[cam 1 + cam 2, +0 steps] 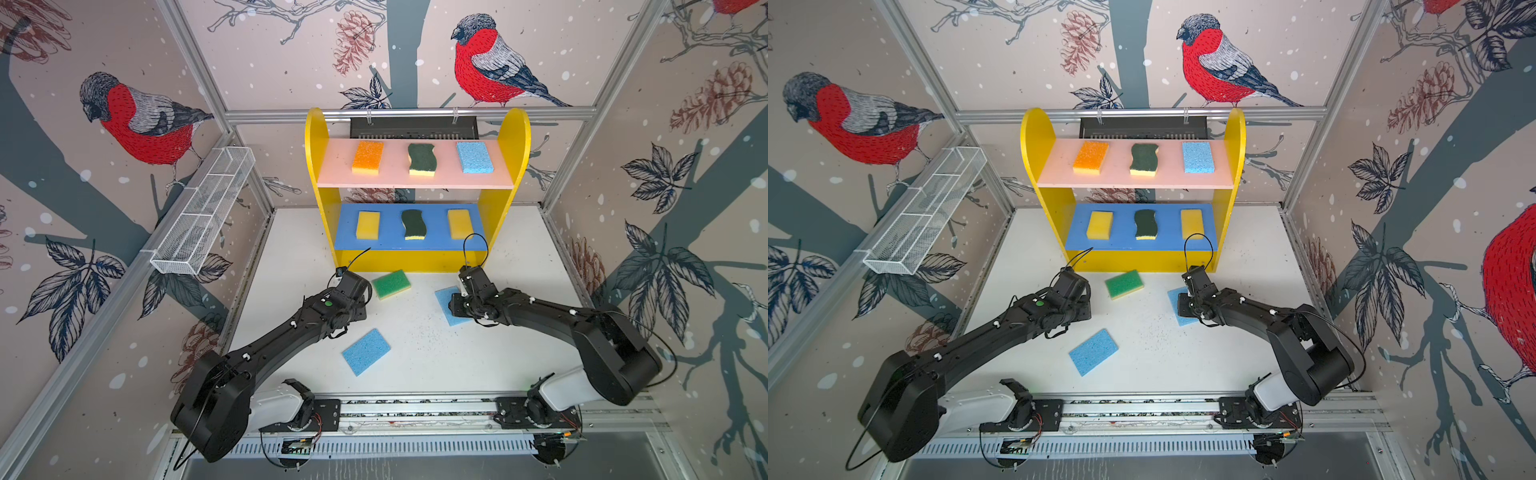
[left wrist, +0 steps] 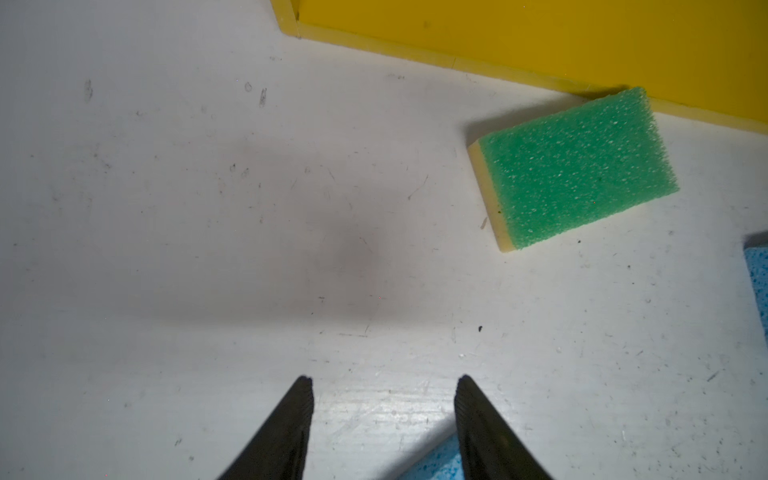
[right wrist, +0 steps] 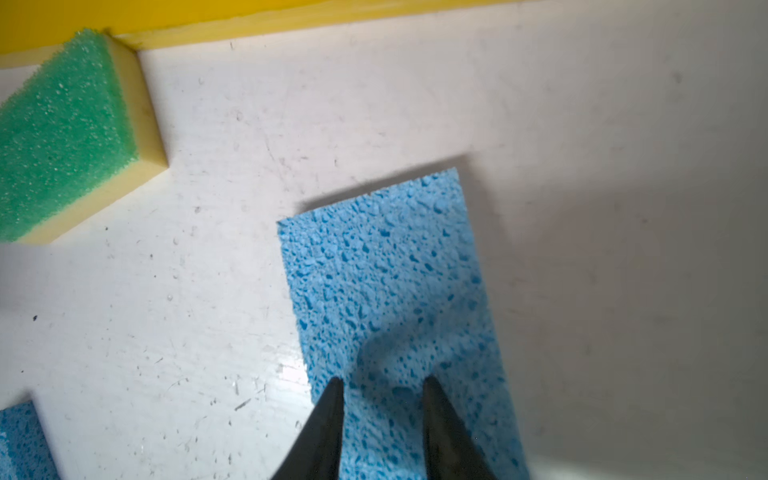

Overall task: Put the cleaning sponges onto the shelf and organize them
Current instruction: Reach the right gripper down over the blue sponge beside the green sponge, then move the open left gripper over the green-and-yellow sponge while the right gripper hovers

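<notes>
The shelf (image 1: 316, 137) holds an orange sponge (image 1: 368, 157), a wavy scourer (image 1: 422, 159) and a blue sponge (image 1: 475, 157) on its pink board. Its blue board carries two yellow sponges (image 1: 368, 225) (image 1: 459, 223) with a scourer (image 1: 413, 224) between them. On the table lie a green sponge (image 1: 391, 284) (image 2: 577, 170) against the shelf base and two blue sponges (image 1: 366, 351) (image 1: 444, 299). My left gripper (image 2: 384, 380) is open over bare table, left of the green sponge. My right gripper (image 3: 384, 380) is partly shut, low over one blue sponge (image 3: 386, 282); I cannot tell whether it touches.
A white wire basket (image 1: 203, 216) hangs on the left wall. A black box (image 1: 413, 126) sits behind the shelf. The arms' mounting rail (image 1: 415, 409) runs along the table's front edge. Patterned walls close in the left, right and back.
</notes>
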